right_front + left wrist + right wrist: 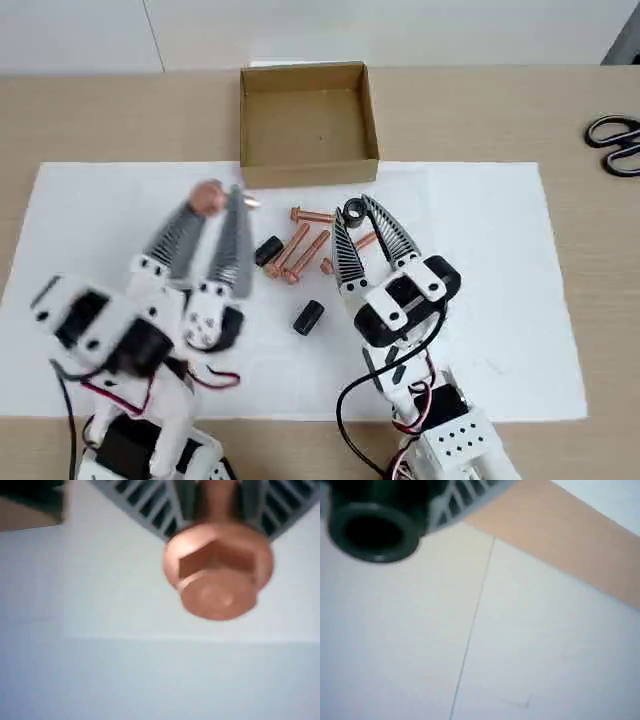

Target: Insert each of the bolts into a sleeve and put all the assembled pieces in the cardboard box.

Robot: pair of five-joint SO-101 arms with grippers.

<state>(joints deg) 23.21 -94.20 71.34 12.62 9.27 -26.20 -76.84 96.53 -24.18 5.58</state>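
Copper-coloured metal marks the hex-head flanged bolt (pixel 217 575) clamped in the left gripper (pixel 222 198). The ribbed grey fingers (pixel 145 505) are closed on its smooth shank. It is held over the white paper sheet (pixel 90 200), between ten and eleven o'clock from the sheet's centre.

A short black cylindrical sleeve (pixel 354 210), hollow with a round bore, is pinched at the tips of the right gripper (pixel 355 213). It sits at about one o'clock from the sheet's centre.

The open square cardboard box (pixel 258 120), matt brown, stands at twelve o'clock on the sheet's far edge.

Several loose copper bolts (pixel 300 250) lie in a cluster on the sheet between the two grippers, some of them touching. One further black sleeve (pixel 268 250) lies on its side just beside the cluster, at its nine o'clock. Another black sleeve (pixel 308 317) lies apart from it, at its six o'clock.

A pair of black-handled scissors (pixel 615 143) rests on the light wood-grain table (pixel 100 110), well apart from the box at its three o'clock.
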